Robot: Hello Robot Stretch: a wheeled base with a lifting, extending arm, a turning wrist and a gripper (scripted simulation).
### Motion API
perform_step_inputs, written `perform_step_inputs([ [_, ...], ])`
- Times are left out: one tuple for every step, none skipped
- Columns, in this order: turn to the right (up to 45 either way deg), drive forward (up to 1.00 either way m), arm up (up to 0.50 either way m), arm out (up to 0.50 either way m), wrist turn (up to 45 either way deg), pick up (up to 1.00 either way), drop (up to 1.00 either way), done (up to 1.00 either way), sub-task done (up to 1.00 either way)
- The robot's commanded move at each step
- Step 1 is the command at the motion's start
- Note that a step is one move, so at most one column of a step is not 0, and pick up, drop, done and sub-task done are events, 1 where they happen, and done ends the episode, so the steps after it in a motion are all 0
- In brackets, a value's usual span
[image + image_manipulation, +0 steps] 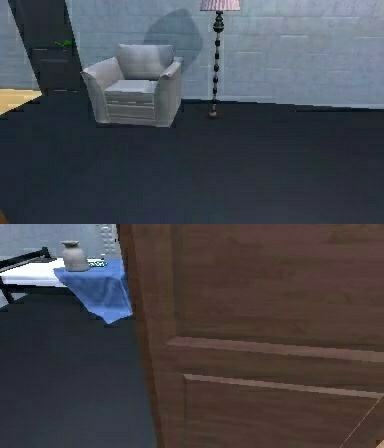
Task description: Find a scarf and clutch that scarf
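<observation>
A blue cloth (pixel 103 292) hangs over the edge of a low table (pixel 30 274) at the arm side view's upper left; it may be the scarf. On the cloth stands a small tan vase (pixel 72 256). Beside the vase lies a small dark green thing (pixel 96 263).
A brown panelled wooden door (pixel 270 334) stands very close, across the middle and right of the arm side view. In the forward view a grey armchair (pixel 133 85) stands on dark floor before a pale wall, with a floor lamp (pixel 217 60) to its right and a dark door (pixel 45 45) at left.
</observation>
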Motion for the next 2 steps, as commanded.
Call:
perform_step_inputs([
  [0.0, 0.3, 0.0, 0.0, 0.0, 0.0, 0.0, 0.0, 0.0],
  [6.0, 0.0, 0.0, 0.0, 0.0, 0.0, 0.0, 0.0, 0.0],
])
